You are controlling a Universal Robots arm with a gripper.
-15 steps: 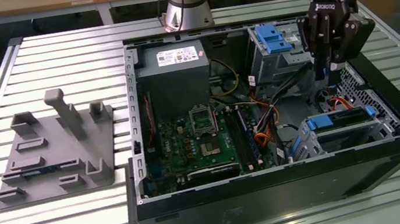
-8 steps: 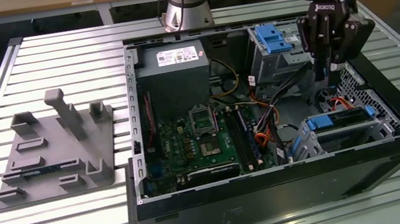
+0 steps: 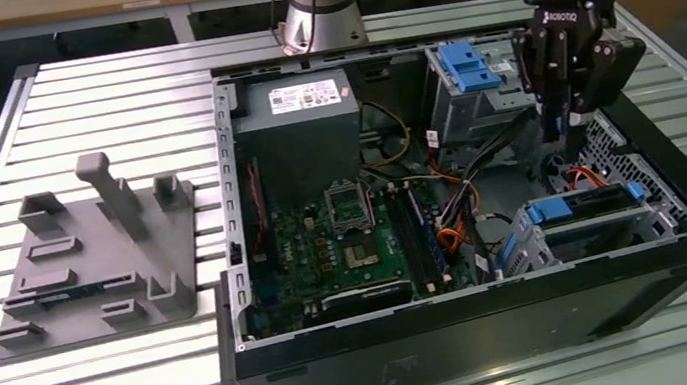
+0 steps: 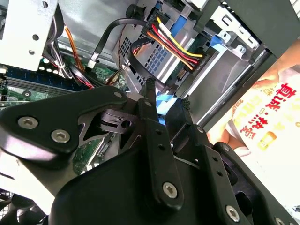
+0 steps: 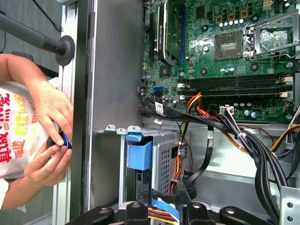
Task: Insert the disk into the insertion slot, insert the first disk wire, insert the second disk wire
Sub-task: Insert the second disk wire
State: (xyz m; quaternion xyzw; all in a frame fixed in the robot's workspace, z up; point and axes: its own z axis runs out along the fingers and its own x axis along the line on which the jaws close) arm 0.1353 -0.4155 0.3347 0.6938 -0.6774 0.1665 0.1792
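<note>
**One disk already in its cage, gripper down among the wires**

The gripper point(image 3: 563, 126) hangs tilted inside the open computer case point(image 3: 233, 218). The case lies on its side on the slatted worktop point(image 3: 101, 95), probably so the arm can reach in from above. The gripper is part open; whether it holds something I cannot tell.

Just below the gripper and a little aside sits the disk point(image 3: 586, 206). It lies flat inside the insertion slot point(image 3: 599, 237), the low bare-metal cage in the case's corner, so the first step looks done. The disk shows as a flat grey slab with bright blue carrier pieces at either end, which appear to clip it to the cage rails.

Loose wires run right around the gripper. In the second wrist view a pale blue piece lies between its fingers, with a red, orange and yellow bundle point(image 4: 176, 44) just beyond. That placement suggests the work stands at the disk wires; whether either is plugged in I cannot tell.

Beyond the case wall, a person's hands point(image 5: 51, 112) hold a small blue object point(image 5: 65, 140).
</note>
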